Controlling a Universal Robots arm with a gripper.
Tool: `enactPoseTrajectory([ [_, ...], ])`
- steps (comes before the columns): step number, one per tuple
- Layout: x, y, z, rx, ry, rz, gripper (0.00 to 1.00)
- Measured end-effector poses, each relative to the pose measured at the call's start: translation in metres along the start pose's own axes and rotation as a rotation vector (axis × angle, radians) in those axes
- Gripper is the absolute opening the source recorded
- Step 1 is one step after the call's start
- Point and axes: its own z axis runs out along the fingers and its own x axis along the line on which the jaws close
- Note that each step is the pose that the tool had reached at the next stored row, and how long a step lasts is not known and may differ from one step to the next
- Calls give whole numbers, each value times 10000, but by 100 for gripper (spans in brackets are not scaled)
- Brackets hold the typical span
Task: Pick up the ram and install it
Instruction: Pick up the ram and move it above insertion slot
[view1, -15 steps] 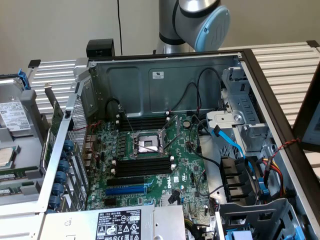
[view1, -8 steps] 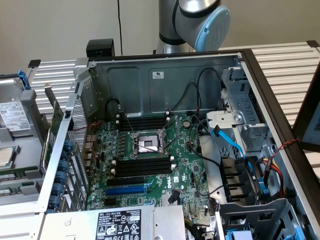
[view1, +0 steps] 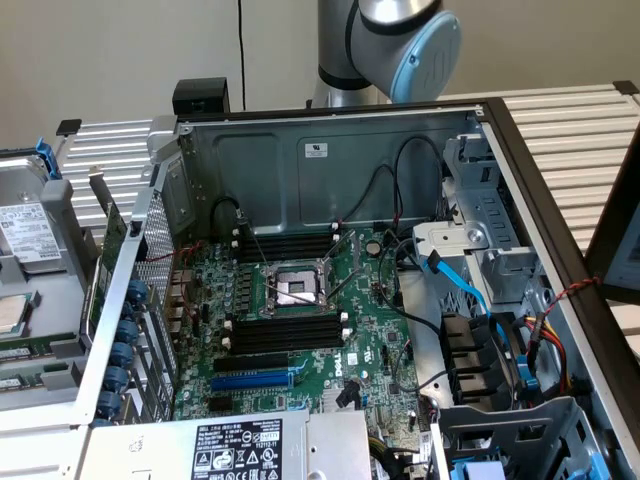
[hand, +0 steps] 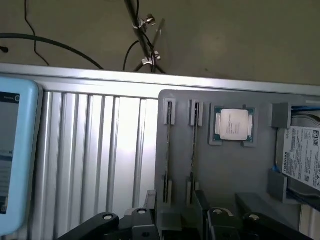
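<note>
Open gripper (hand: 177, 222) at the grey parts tray (hand: 230, 175), holding nothing.
Its jaws stand wide just short of the ram (hand: 193, 150), which stands on edge in a tray slot with a twin stick (hand: 167, 150) alongside. Beyond them lie a processor (hand: 233, 124) and a hard drive (hand: 300, 157). The motherboard (view1: 300, 330) sits in its open case (view1: 330, 160).

Arm: silver-grey metal tube arm (view1: 338, 40)
Joint: round pale-blue plastic joint cap (view1: 427, 52)
Gripper: black angular gripper (hand: 181, 227), silver screw heads (hand: 107, 217)
</note>
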Motion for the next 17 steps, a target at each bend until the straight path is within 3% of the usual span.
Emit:
enactPoseTrajectory([
  [5, -21, 3, 90, -9, 3, 305, 42],
  [11, -54, 81, 169, -10, 3, 317, 42],
  [17, -60, 84, 270, -14, 3, 316, 42],
])
